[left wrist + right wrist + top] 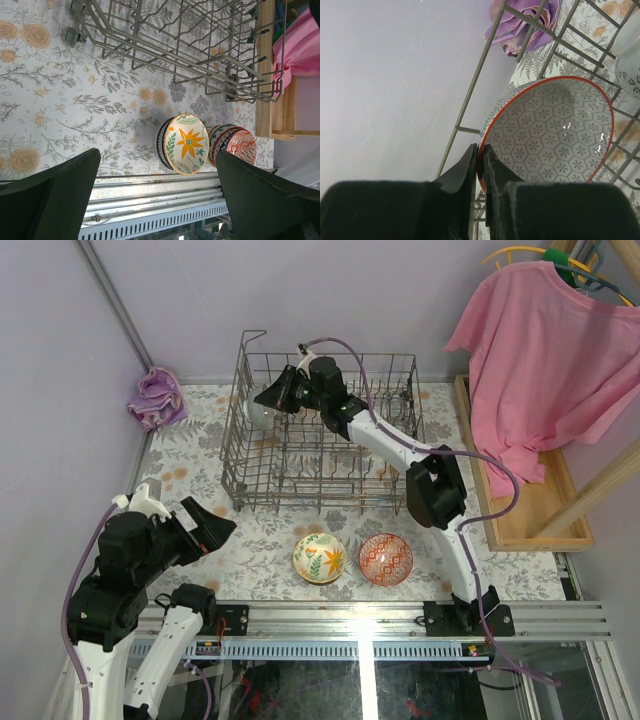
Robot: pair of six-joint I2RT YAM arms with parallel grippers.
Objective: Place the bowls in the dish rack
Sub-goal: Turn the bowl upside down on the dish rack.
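The grey wire dish rack [240, 455] stands at the back of the table. My right gripper [480, 155] is shut on the rim of a red-rimmed bowl with a grey hexagon pattern [555, 132], held inside the rack's far left part [262, 405]. Two stacks of bowls stand near the front edge: one topped by a floral bowl [319, 558] and one topped by a red-and-white bowl [386, 558]. Both also show in the left wrist view, floral [187, 144] and red [241, 146]. My left gripper [205, 530] is open and empty at the front left, left of the stacks.
A purple cloth [156, 398] lies at the back left corner. A pink shirt [545, 350] hangs at the right over a wooden tray [530, 520]. A white patterned item [630, 67] sits in the rack beside the held bowl. A metal rail [400, 615] runs along the near edge.
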